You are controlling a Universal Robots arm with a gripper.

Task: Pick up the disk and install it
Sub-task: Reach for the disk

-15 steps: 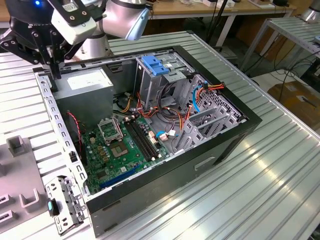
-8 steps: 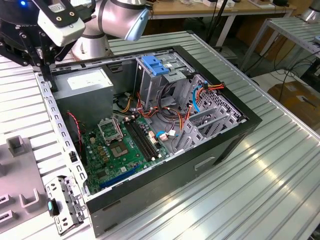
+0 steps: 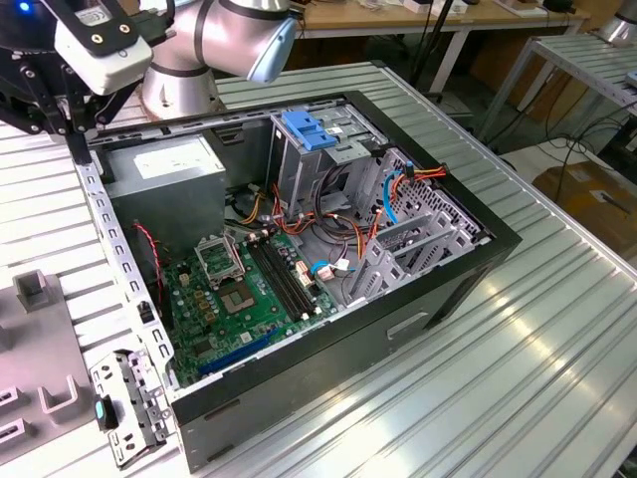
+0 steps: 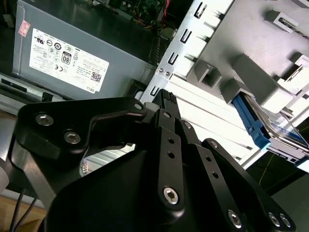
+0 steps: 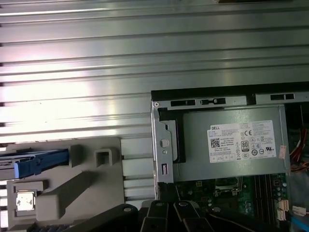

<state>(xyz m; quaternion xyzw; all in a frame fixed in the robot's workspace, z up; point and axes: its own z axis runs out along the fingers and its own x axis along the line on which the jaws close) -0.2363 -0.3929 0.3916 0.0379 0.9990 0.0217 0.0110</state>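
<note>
While one disk (image 4: 251, 123) sits at the grey holder (image 4: 251, 72), the single pair of jaws hangs clenched on nothing.

Disk (image 4: 253, 126) cropped at the edge in both wrist views, partly hidden behind grey fixture (image 4: 251, 72)

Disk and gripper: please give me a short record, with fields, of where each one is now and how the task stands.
disk: lies in the grey holder on the table, outside the computer case
gripper: apart from the disk, over the case's edge near the power supply
drive cage: stands in the case, blue latch on top
task state: disk not picked up, not installed
</note>
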